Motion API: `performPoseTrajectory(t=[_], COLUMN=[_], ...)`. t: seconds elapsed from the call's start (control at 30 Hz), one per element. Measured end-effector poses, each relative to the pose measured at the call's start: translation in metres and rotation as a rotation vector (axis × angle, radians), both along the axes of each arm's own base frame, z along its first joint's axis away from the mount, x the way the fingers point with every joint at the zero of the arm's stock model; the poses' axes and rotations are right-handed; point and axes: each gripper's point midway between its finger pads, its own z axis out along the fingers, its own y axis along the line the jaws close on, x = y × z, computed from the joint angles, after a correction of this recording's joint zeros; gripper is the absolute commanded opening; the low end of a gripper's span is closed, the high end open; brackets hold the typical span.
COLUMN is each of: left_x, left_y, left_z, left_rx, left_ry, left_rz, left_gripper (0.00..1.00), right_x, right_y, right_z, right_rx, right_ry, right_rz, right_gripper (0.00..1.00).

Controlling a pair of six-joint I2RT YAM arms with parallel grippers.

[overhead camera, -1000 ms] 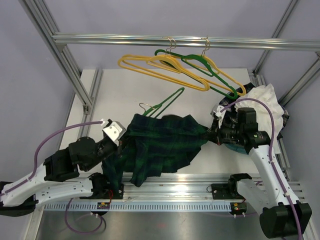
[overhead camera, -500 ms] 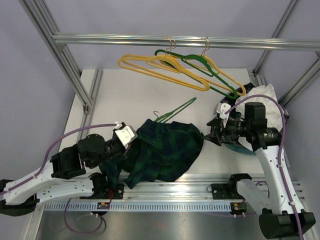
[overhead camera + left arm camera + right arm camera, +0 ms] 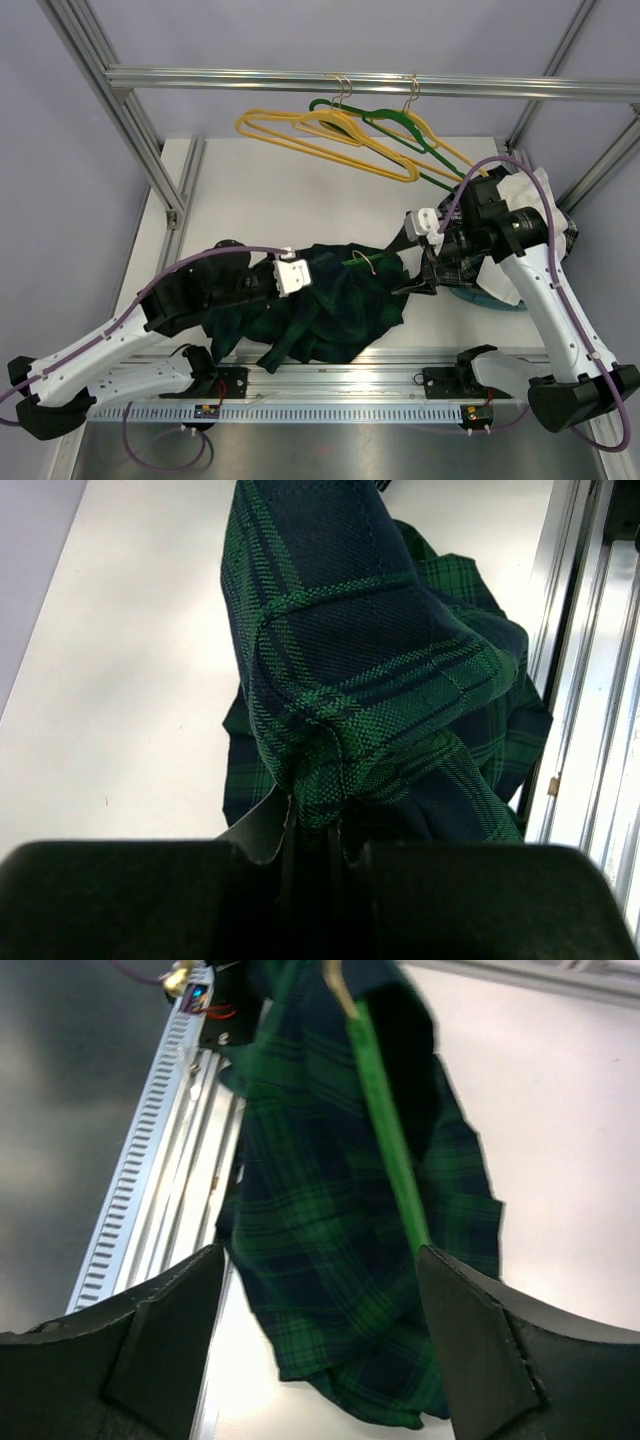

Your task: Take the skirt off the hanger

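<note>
The dark green and navy plaid skirt (image 3: 340, 310) lies bunched on the white table between the arms. On top of it rests the green hanger (image 3: 372, 258), its metal hook showing; its green bar reaches toward my right gripper. My left gripper (image 3: 312, 290) is shut on a fold of the skirt (image 3: 350, 680), pinched between its fingers (image 3: 255, 830). My right gripper (image 3: 415, 268) hangs open just above the skirt's right edge. Between its fingers, and below them, show the skirt (image 3: 330, 1250) and the hanger's green bar (image 3: 388, 1140); neither finger touches them.
Yellow hangers (image 3: 330, 140) and a green one (image 3: 425, 150) hang from the overhead rail (image 3: 300, 80). A white cloth pile (image 3: 525, 190) lies at the right, behind my right arm. The ribbed metal rail (image 3: 330, 378) runs along the table's near edge.
My right gripper opened, let go of the skirt's right end and moved left toward the hanger. My left arm swung right with the skirt. The hanger swung toward the front.
</note>
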Motion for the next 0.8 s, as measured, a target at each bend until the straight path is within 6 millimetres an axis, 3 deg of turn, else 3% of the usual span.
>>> performPoseTrajectory(t=[0.13, 0.43, 0.63, 0.8], left_x=[0.005, 0.009, 0.012, 0.008], left_y=[-0.009, -0.02, -0.015, -0.012], left_z=[-0.001, -0.001, 0.0, -0.006], left_rx=[-0.001, -0.029, -0.056, -0.066], left_ry=[0.018, 0.057, 0.088, 0.123], left_rz=[-0.047, -0.092, -0.081, -0.084], left_gripper=[0.0, 0.0, 0.0, 0.0], right_x=[-0.011, 0.01, 0.005, 0.0], right_y=[0.006, 0.007, 0.005, 0.006], right_z=[-0.02, -0.031, -0.004, 0.027], right_rx=[-0.061, -0.105, -0.091, -0.023], right_ry=[0.033, 0.002, -0.068, -0.093], right_rz=[0.042, -0.029, -0.008, -0.064], right_gripper=[0.78, 0.67, 0.66, 0.84])
